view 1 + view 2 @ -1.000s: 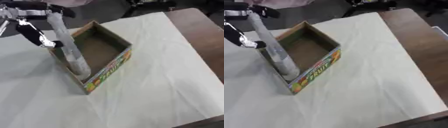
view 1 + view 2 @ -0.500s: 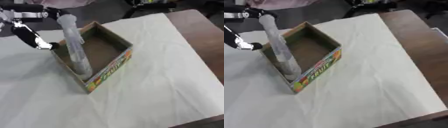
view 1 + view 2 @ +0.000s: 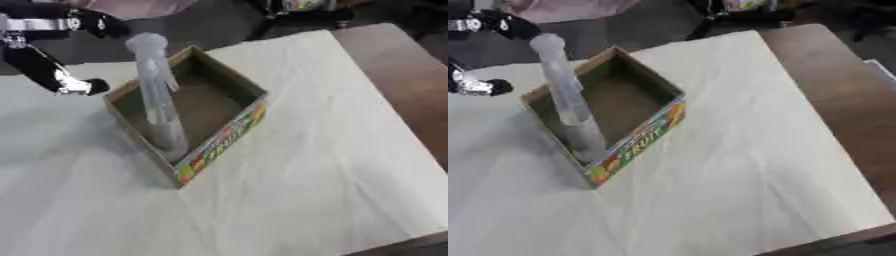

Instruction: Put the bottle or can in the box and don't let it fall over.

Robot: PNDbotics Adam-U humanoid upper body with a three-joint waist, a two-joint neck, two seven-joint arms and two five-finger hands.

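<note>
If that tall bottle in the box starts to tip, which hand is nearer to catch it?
Probably the left hand: it hangs just beside the clear bottle standing in the cardboard box. The right hand shows in neither view.

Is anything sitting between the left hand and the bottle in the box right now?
Nothing visible does. The left hand is apart from the clear bottle, with only bare cloth and the near wall of the box between them. The bottle already stands upright in the box's near corner.
</note>
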